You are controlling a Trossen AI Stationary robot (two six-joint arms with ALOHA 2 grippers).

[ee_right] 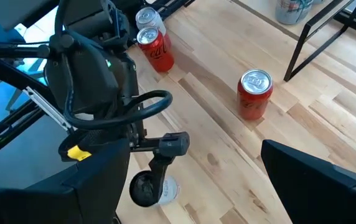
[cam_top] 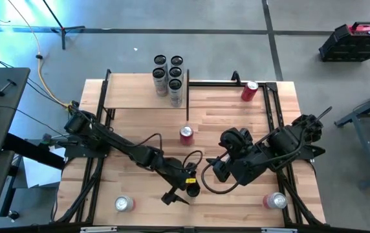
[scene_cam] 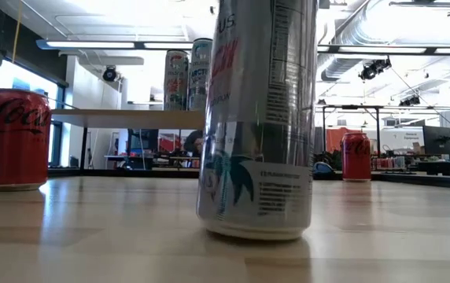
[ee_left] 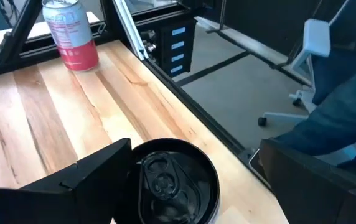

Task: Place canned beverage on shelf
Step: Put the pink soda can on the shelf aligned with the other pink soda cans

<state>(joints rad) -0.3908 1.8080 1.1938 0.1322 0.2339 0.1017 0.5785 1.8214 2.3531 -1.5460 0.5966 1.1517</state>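
Observation:
A tall pale can with a black top (cam_top: 193,189) stands upright on the tabletop near its front edge; it fills the low view (scene_cam: 260,118). My left gripper (cam_top: 184,189) is open around its top (ee_left: 177,183), one finger on each side. My right gripper (cam_top: 216,169) is open and empty just to the can's right, above the table. The shelf (cam_top: 136,97), a light-wood board on black posts, stands at the far left with several tall cans (cam_top: 169,76) on its right end. My left gripper comes at the can from above, slanting. One finger (ee_left: 97,171) stands right beside the can's top rim (ee_left: 142,163); I cannot tell whether it touches. The other finger (ee_left: 315,180) stands well apart from the can. The can rests upright on the table.
Red cans stand on the table: one at mid-table (cam_top: 186,134), one at the far right (cam_top: 249,90). Pale cans with a red lower part stand there too: one at the near left (cam_top: 124,204), one at the near right (cam_top: 275,200). Black frame rails (cam_top: 275,103) run along the table's sides.

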